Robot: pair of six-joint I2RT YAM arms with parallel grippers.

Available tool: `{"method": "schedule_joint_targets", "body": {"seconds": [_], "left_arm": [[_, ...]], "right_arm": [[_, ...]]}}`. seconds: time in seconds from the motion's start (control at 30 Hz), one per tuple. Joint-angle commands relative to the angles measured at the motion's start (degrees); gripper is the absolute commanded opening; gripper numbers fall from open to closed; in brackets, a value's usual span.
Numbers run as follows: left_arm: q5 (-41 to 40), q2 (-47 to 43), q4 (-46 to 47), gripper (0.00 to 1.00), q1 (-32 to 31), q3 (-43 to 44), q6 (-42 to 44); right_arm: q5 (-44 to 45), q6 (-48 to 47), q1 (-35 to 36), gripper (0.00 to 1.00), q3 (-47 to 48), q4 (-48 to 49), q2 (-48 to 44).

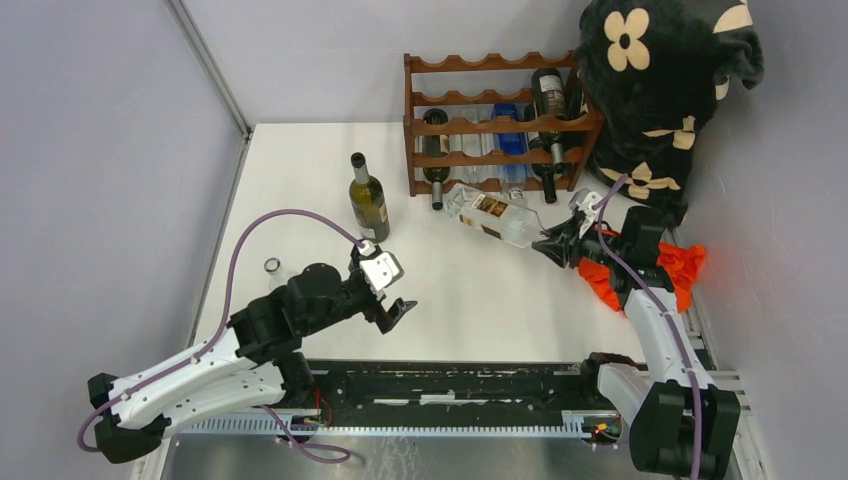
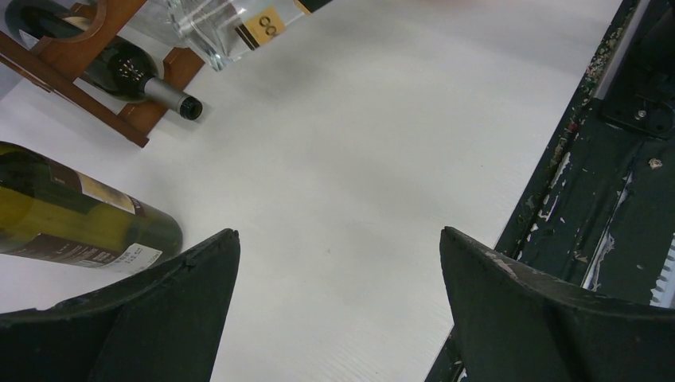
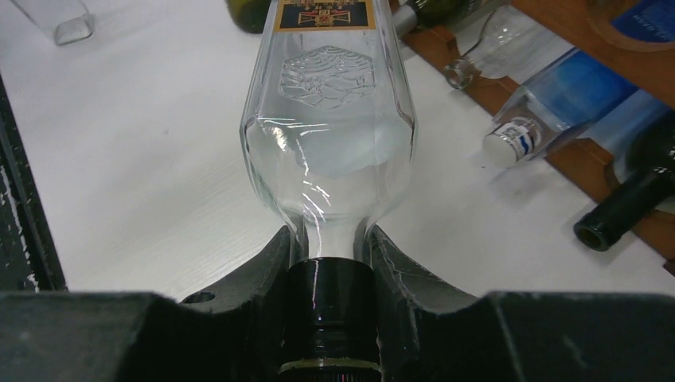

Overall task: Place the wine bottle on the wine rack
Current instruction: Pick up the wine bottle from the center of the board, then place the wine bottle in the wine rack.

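A clear glass wine bottle [image 1: 490, 215] [image 3: 330, 119] with a black cap and a gold label lies nearly level, its base pointing at the foot of the wine rack [image 1: 470, 63] [image 3: 557, 24]. My right gripper [image 1: 548, 243] [image 3: 330, 247] is shut on its neck just above the cap. The reddish-brown rack stands at the back with several bottles lying in it. A dark green bottle [image 1: 368, 200] [image 2: 72, 219] stands upright left of the rack. My left gripper [image 1: 393, 285] [image 2: 338, 239] hovers open over bare table just in front of it, holding nothing.
A black flowered cloth [image 1: 660, 80] rises to the right of the rack, with an orange object [image 1: 680, 265] under my right arm. A small clear glass [image 1: 272, 265] [image 3: 60, 20] sits at the left. A black rail [image 1: 450, 385] runs along the near edge.
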Motion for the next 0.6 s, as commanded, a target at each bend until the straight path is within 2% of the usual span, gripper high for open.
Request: {"method": "schedule_joint_targets", "body": {"seconds": [0.0, 0.37, 0.57], "left_arm": [[-0.64, -0.43, 2.68, 1.00, 0.11, 0.11, -1.15], [-0.63, -0.38, 2.59, 1.00, 0.11, 0.12, -0.87], [-0.48, -0.36, 2.51, 1.00, 0.11, 0.11, -0.81]], "right_arm": [[-2.79, 8.59, -1.88, 0.00, 5.19, 18.01, -0.34], [3.08, 21.85, -3.50, 0.00, 3.42, 35.58, 3.36], [6.03, 26.10, -3.53, 0.00, 3.03, 40.80, 6.34]]}}
